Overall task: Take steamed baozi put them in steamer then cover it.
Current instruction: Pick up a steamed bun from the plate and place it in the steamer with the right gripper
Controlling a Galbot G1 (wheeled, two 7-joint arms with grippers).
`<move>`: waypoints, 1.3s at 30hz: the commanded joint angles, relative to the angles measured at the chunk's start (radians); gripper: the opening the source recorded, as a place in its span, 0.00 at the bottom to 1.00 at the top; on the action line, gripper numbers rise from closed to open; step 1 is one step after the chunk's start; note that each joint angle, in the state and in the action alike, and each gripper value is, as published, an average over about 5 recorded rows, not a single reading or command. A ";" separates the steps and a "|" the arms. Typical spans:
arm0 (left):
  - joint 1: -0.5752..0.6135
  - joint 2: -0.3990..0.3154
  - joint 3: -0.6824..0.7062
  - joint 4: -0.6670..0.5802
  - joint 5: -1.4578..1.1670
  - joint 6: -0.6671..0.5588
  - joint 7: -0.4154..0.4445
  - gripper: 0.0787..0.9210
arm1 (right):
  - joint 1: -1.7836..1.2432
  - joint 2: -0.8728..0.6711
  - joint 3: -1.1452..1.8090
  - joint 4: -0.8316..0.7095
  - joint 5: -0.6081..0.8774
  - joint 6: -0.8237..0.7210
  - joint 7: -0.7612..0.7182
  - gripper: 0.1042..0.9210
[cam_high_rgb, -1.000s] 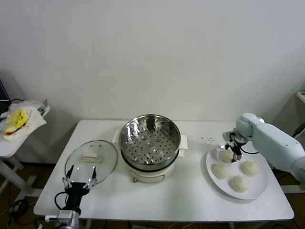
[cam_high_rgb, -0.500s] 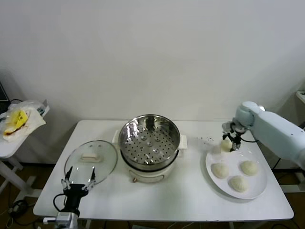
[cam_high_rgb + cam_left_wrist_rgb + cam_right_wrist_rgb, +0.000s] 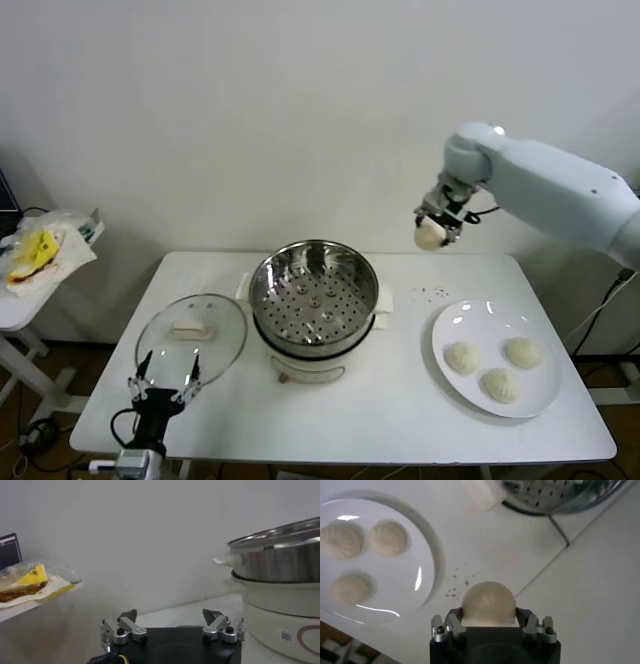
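Note:
My right gripper is shut on one cream-white baozi and holds it high above the table, between the steamer and the plate. The right wrist view shows that baozi between the jaws. Three more baozi lie on the white plate at the right. The steel steamer with its perforated bottom sits empty in the cream pot base at mid-table. The glass lid lies flat left of it. My left gripper is open and empty at the front left edge, just in front of the lid.
A side table at the far left holds a plastic bag with yellow contents. Small dark crumbs lie on the table between the steamer and the plate. The white wall stands close behind the table.
My right gripper lifted one baozi off the plate and carried it up and left, toward the steamer. The plate now holds three. The left arm has hardly moved.

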 commanded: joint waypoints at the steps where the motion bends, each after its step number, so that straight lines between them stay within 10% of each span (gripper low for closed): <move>1: 0.004 0.009 0.003 -0.001 0.003 -0.002 0.000 0.88 | 0.092 0.197 -0.059 0.011 0.020 0.095 -0.006 0.72; 28: 0.052 0.044 -0.009 -0.005 -0.032 -0.001 0.001 0.88 | -0.270 0.494 0.083 -0.304 -0.292 0.277 0.043 0.73; 39: 0.062 0.042 -0.015 -0.015 -0.039 -0.004 0.004 0.88 | -0.273 0.466 0.087 -0.265 -0.326 0.270 0.060 0.88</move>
